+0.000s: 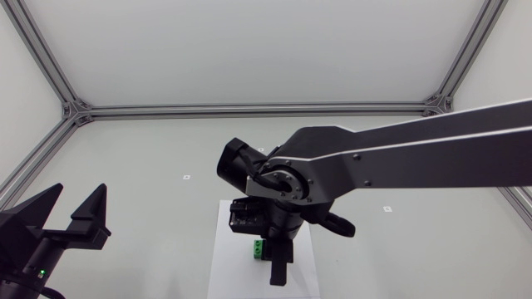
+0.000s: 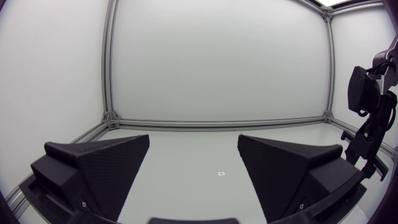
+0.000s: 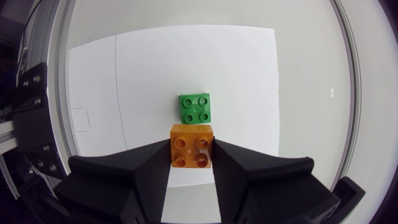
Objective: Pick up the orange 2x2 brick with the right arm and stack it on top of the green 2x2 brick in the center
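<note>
Orange 2x2 brick (image 3: 192, 145) is pinched in the right claw (image 3: 192, 153), hovering just short of the green 2x2 brick (image 3: 195, 108) on the white sheet (image 3: 236, 74). Carry step, I'd say; next: centre over the studs, lower straight, press.

No text, number or sign is legible anywhere (small table marks (image 1: 187, 177) too tiny to tell).

Plastic, smooth and moulded, faint gloss on the studs: orange brick (image 3: 192, 145), green brick (image 3: 196, 108). Paper sheet (image 3: 236, 68) plain white, matt; table (image 1: 150, 166) matt pale grey. Left gripper (image 2: 193, 140) fingers (image 2: 106, 163) matt black, finely grained; right arm (image 1: 416, 154) link smooth, satin charcoal grey.
</note>
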Robot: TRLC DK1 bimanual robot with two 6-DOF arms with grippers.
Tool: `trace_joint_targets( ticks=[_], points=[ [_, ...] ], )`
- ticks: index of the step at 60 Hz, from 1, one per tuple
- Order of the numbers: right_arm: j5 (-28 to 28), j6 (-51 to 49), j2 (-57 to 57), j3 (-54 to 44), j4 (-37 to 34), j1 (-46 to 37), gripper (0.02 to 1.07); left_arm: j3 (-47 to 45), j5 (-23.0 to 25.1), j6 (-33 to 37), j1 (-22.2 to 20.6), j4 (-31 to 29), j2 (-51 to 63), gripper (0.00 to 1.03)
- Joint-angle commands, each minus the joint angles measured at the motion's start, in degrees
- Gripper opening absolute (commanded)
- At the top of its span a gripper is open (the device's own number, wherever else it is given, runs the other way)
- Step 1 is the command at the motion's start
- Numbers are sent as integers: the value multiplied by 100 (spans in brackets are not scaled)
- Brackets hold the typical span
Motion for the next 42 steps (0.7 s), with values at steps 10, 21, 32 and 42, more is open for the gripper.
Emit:
trace_joint_targets(
  ticks=[10,21,32,42],
  points=[
    [91,-114,388,296,93,98,8,-235,23,75,16,-84,-45,99],
    [108,-210,590,384,155,115,8,-235,23,75,16,-84,-45,99],
    [117,-298,643,419,163,133,8,-235,23,75,16,-84,-45,99],
    [117,-325,705,454,172,151,8,-235,23,75,16,-84,-45,99]
  ],
)
